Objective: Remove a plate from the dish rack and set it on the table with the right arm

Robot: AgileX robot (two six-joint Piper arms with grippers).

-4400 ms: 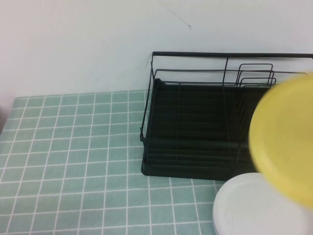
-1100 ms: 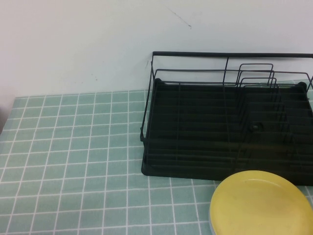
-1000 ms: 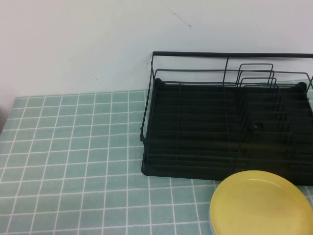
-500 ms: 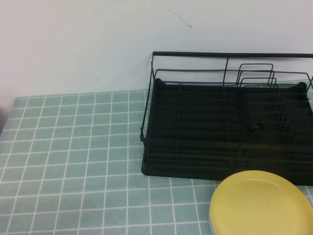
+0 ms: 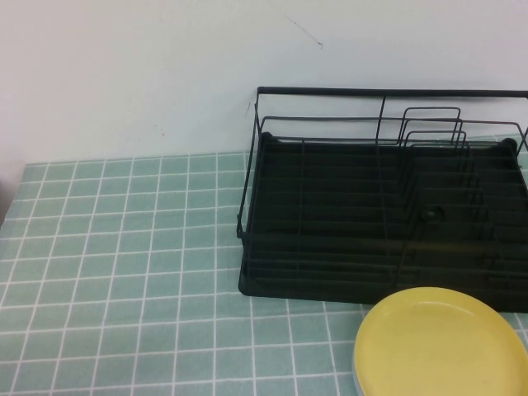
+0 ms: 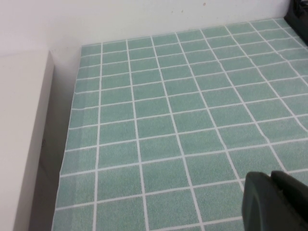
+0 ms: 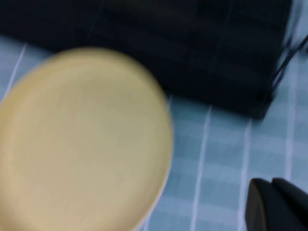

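Observation:
The yellow plate (image 5: 441, 342) lies flat at the front right of the green tiled table (image 5: 124, 247), just in front of the black wire dish rack (image 5: 388, 206). A thin white rim (image 5: 356, 373) shows under its left edge. The rack holds no plates. In the right wrist view the plate (image 7: 82, 139) lies before the rack (image 7: 192, 53). My right gripper (image 7: 270, 182) is shut and empty, apart from the plate, over bare tiles. My left gripper (image 6: 269, 175) is shut and empty over the tiles at the table's left. Neither gripper shows in the high view.
A white wall stands behind the table and rack. In the left wrist view a pale ledge (image 6: 24, 134) borders the table's edge, and a corner of the rack (image 6: 301, 12) shows far off. Bare tiles (image 6: 168, 120) fill the left half of the table.
Earlier the yellow plate hung tilted in the air at the right above a white plate. Now it lies flat on top of that plate. Nothing has moved in the last second.

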